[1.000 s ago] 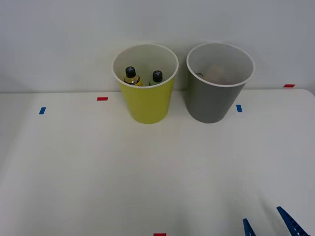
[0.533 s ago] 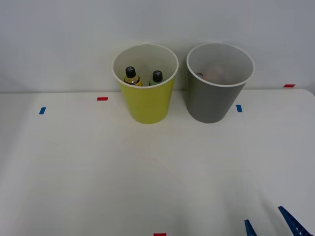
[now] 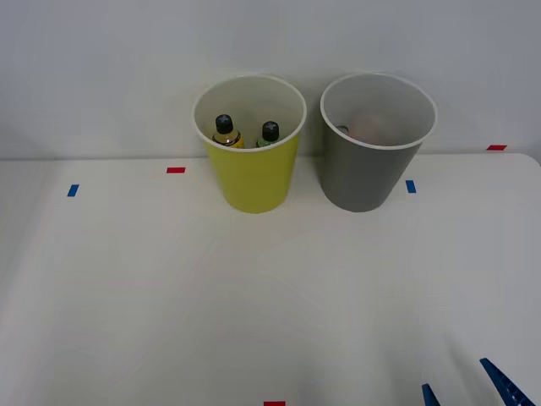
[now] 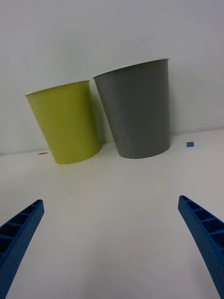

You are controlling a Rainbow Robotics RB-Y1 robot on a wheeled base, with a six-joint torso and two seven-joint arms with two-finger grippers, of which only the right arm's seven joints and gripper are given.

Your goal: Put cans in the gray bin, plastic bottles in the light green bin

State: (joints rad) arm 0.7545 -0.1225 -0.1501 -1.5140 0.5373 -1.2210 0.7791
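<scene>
The light green bin [image 3: 254,173] stands at the back of the table beside the gray bin [image 3: 365,173]. Two plastic bottles with black caps stand inside the light green bin: a yellow one [image 3: 225,133] and a greenish one [image 3: 270,134]. Something pale with a metallic edge lies inside the gray bin [image 4: 137,112]; whether it is cans I cannot tell. My right gripper [image 3: 464,387] sits low at the table's front right corner, open and holding nothing, far from both bins. From the wrist, its blue fingers [image 4: 18,231] spread wide, facing the bins.
Small red tape marks [image 3: 175,170] and blue tape marks [image 3: 73,190] dot the white table [image 3: 254,304]. A white wall rises right behind the bins. A red mark [image 3: 274,403] lies at the front edge.
My right gripper has slipped slightly lower and to the right at the front corner. The bins and bottles have not moved.
</scene>
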